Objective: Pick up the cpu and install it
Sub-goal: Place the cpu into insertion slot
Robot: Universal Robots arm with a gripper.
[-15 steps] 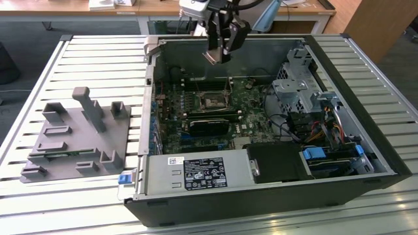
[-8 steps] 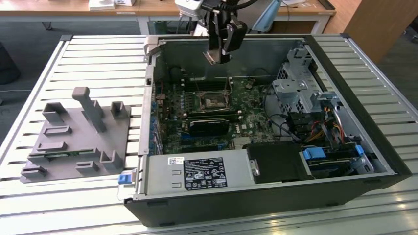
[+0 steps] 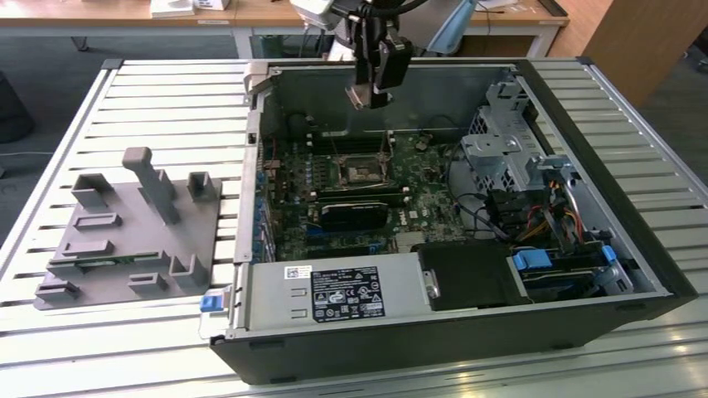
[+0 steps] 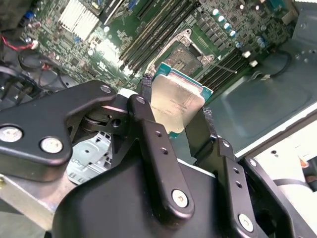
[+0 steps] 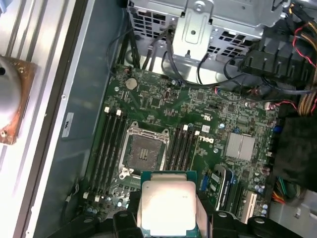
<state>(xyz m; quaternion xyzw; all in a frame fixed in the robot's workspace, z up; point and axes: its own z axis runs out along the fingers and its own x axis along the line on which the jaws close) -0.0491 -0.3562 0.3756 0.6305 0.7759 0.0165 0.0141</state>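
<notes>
Below your hand (image 4: 176, 126), which grips the cpu (image 5: 168, 208) by its edges, the socket (image 5: 145, 151) stands empty: pick-up is done, seating the chip there is not yet done.

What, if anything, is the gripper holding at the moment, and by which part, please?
The gripper holds the cpu, its jaws shut on two opposite edges of the chip; the socket lies empty below.
</notes>
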